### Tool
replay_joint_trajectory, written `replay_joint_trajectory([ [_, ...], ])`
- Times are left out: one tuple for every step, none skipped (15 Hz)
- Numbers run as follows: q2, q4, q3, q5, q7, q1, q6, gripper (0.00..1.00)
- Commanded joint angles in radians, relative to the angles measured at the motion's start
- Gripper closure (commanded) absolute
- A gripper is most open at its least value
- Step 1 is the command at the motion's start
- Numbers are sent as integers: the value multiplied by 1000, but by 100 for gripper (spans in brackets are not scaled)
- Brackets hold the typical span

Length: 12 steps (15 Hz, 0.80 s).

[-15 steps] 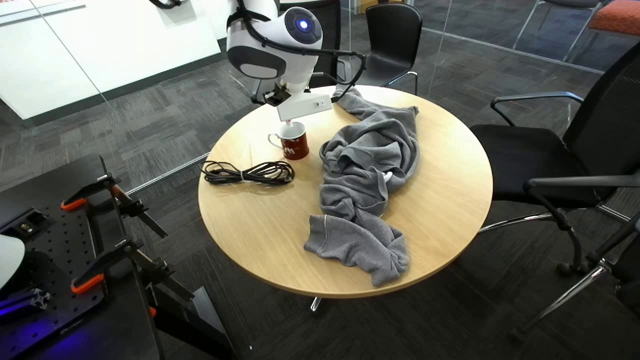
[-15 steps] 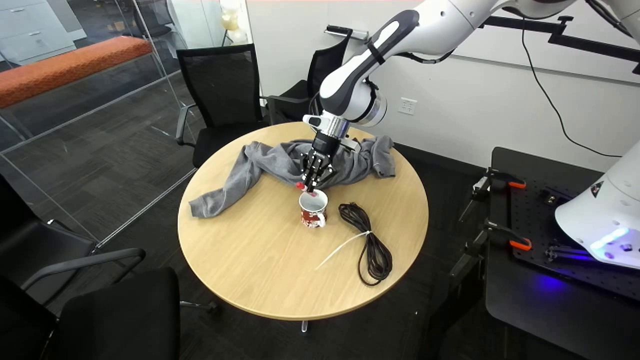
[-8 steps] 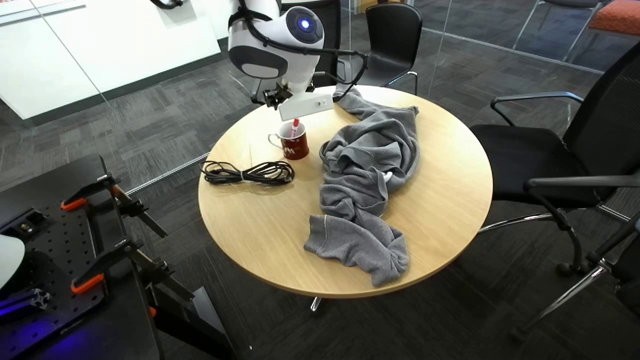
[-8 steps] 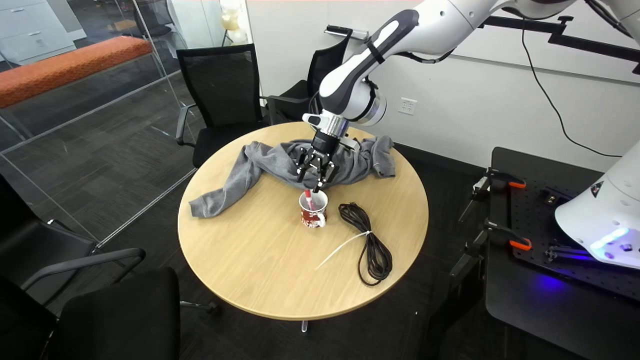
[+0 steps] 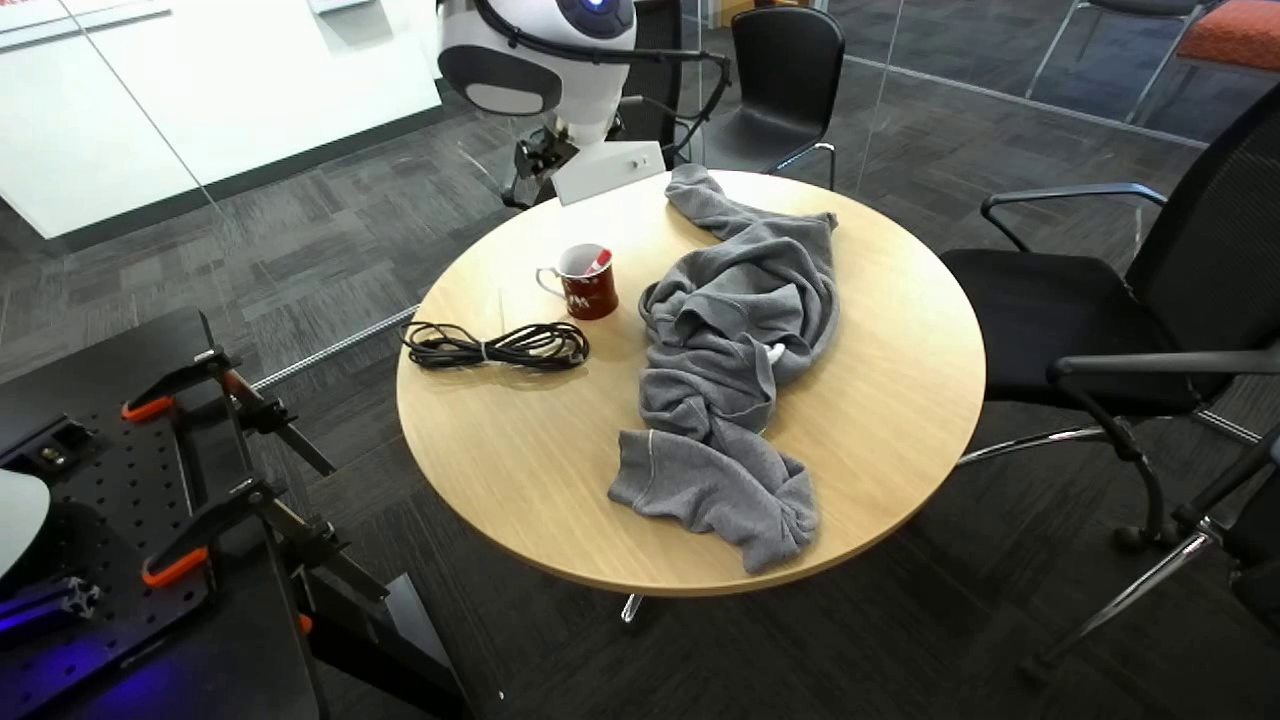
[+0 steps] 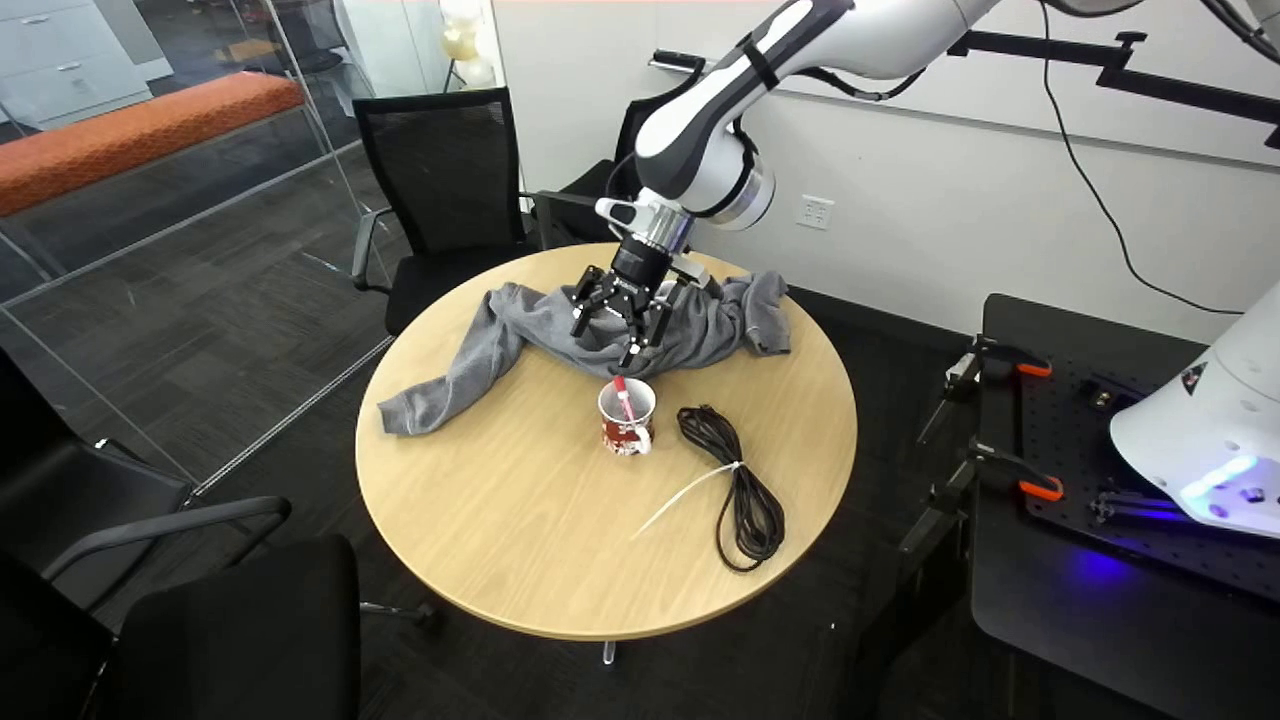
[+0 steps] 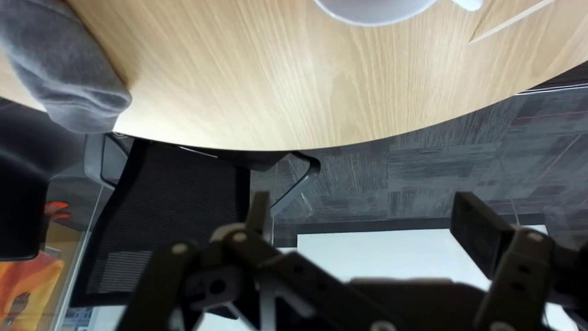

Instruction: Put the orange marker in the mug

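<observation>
Since earlier frames: gripper (image 7: 362, 209) risen and drawn back from mug (image 5: 592, 300); orange marker (image 6: 624, 400) tipped further over inside mug. Gripper: fingers (image 7: 480, 233) set wide apart in wrist view, floor (image 7: 413, 179) and white surface (image 7: 381, 255) visible through gap. Marker: inside mug, slanted, red end up at rim in both exterior views. Mug: upright on round table (image 5: 520, 450), apart from gripper, between black coiled cable (image 6: 752, 510) and crumpled grey cloth (image 5: 740, 300), touching neither. Wrist view: part of mug rim at top edge, cloth at upper left.
</observation>
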Motion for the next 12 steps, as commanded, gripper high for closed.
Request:
replay_joint_trajectory([
  [-150, -153, 64, 103, -101, -66, 50, 0],
  [-193, -191, 76, 141, -119, -80, 57, 0],
  [-234, -228, 90, 184, -152, -94, 63, 0],
  [-283, -270, 100, 234, -189, -105, 67, 0],
  [-329, -304, 100, 293, -219, -106, 71, 0],
  [-377, -340, 102, 359, -266, -109, 63, 0],
  [-427, -370, 93, 435, -317, -100, 57, 0],
  [-476, -397, 70, 510, -367, -81, 38, 0],
  [-526, -424, 44, 589, -416, -57, 21, 0],
  [-574, -450, 12, 664, -462, -27, 3, 0],
  [-583, -485, 117, 653, -477, -123, 35, 0],
  [-524, -385, -91, 676, -461, 70, -31, 0],
])
